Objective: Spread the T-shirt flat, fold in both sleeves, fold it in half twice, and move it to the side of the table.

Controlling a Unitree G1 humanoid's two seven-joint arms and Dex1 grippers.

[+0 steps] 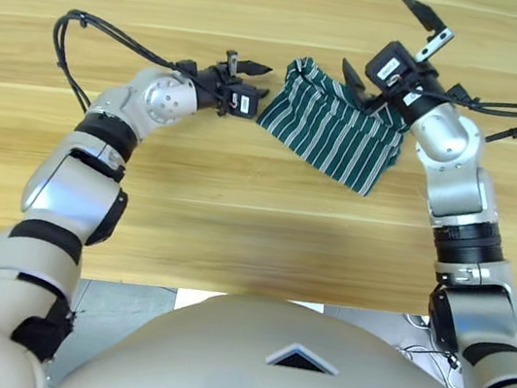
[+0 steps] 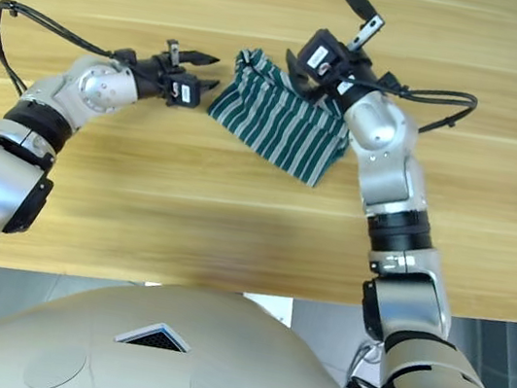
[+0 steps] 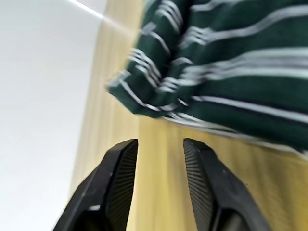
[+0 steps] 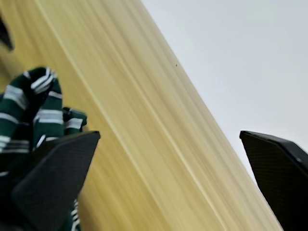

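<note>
Looking already folded, the T-shirt (image 1: 332, 132) sits upper centre; left gripper (image 3: 160, 144) and right gripper (image 1: 374, 33) both gape empty beside it. Guessing next: grip it, slide aside.

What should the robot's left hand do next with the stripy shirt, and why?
Probably ease the left gripper forward a little, so its fingers straddle the edge of the shirt. The shirt lies folded small on the table, and its edge sits just ahead of the open fingers, not yet between them, so closing now would likely grab nothing.
</note>
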